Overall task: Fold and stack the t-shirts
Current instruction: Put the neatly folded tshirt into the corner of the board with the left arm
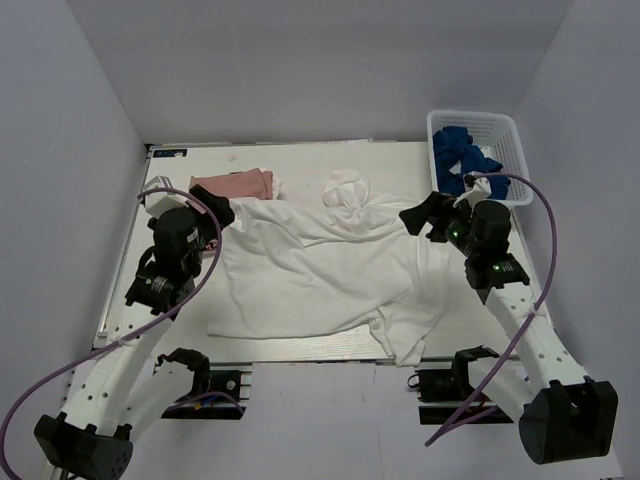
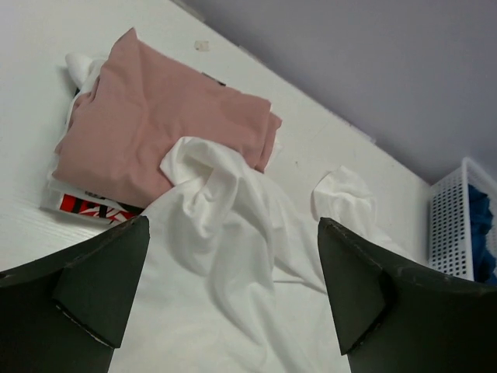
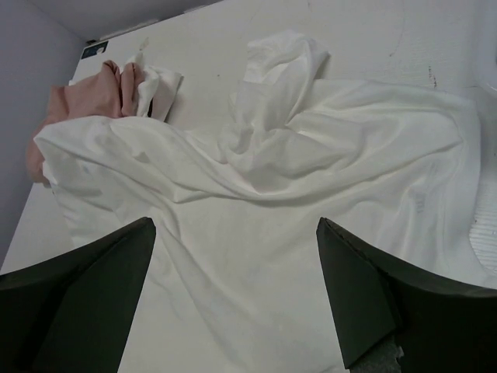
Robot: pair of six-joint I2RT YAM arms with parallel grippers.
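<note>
Cloth covers most of the white table (image 1: 300, 158): the large white t-shirt (image 1: 320, 270) lies spread but rumpled across the middle, reaching from one arm to the other. One bunched part of it is heaped toward the far side, and a lower corner hangs over the near edge on the right. No lettering or graphic can be made out on it in any view. At the far left sits the dusty-pink t-shirt (image 1: 235, 185), folded into a compact block. It rests on top of the white-and-red printed t-shirt (image 2: 85, 206), of which only a thin edge with red pattern shows beneath. A twisted fold of the white tee touches the pink one's near right corner and laps slightly onto it. The left gripper (image 1: 215, 212) hovers well above the white tee's left end, close beside the folded pair, its jaws spread wide with nothing between them. The right gripper (image 1: 425, 215) hangs over the white tee's right end, its jaws likewise wide apart and gripping nothing. From each wrist camera, white fabric fills the gap between the dark fingers (image 3: 85, 303). At the far right corner stands a white plastic basket (image 1: 500, 118) holding blue cloth (image 1: 458, 160), just beyond the right gripper and apart from the tees.
</note>
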